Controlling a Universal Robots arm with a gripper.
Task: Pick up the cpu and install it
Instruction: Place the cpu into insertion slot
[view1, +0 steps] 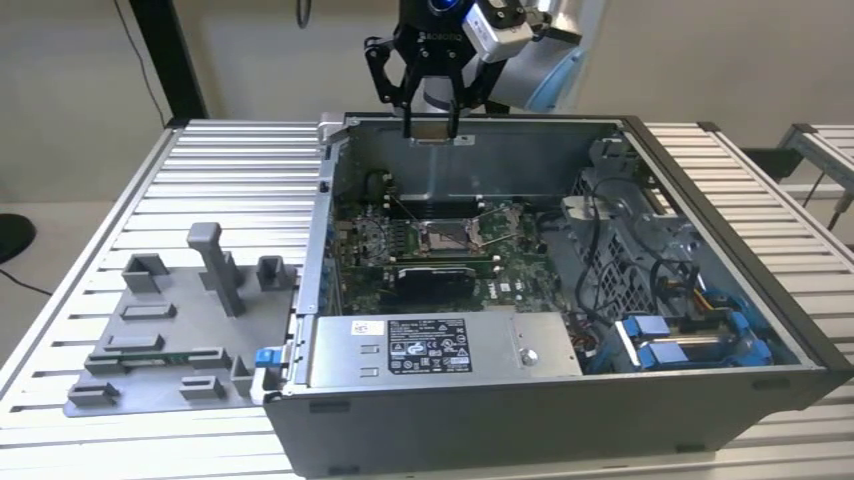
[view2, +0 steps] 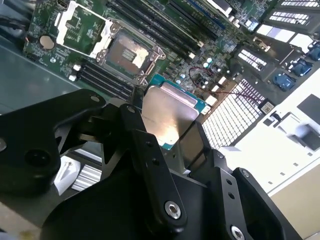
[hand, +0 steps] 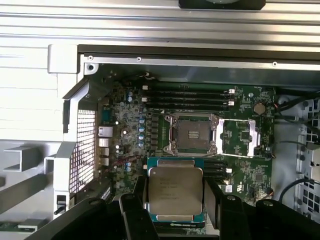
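Note:
The cpu (hand: 175, 192) is a flat square chip with a silvery top and a teal edge. My gripper (hand: 175, 201) is shut on it, a black finger on either side. In the second wrist view the cpu (view2: 167, 115) sits the same way in the gripper (view2: 167, 131). In the exterior view my gripper (view1: 431, 128) hangs over the back rim of the open computer case (view1: 747, 385), well above the motherboard. The metal-framed socket (hand: 192, 134) lies open on the board, beyond the chip, and appears as the socket (view1: 445, 235) mid-board in the exterior view.
A grey fixture plate with blocks (view1: 174, 330) lies on the slatted table at the exterior view's left. Inside the case, a power supply (view1: 441, 345) lies along the front wall. Cables and blue drive parts (view1: 681, 340) fill the exterior view's right side.

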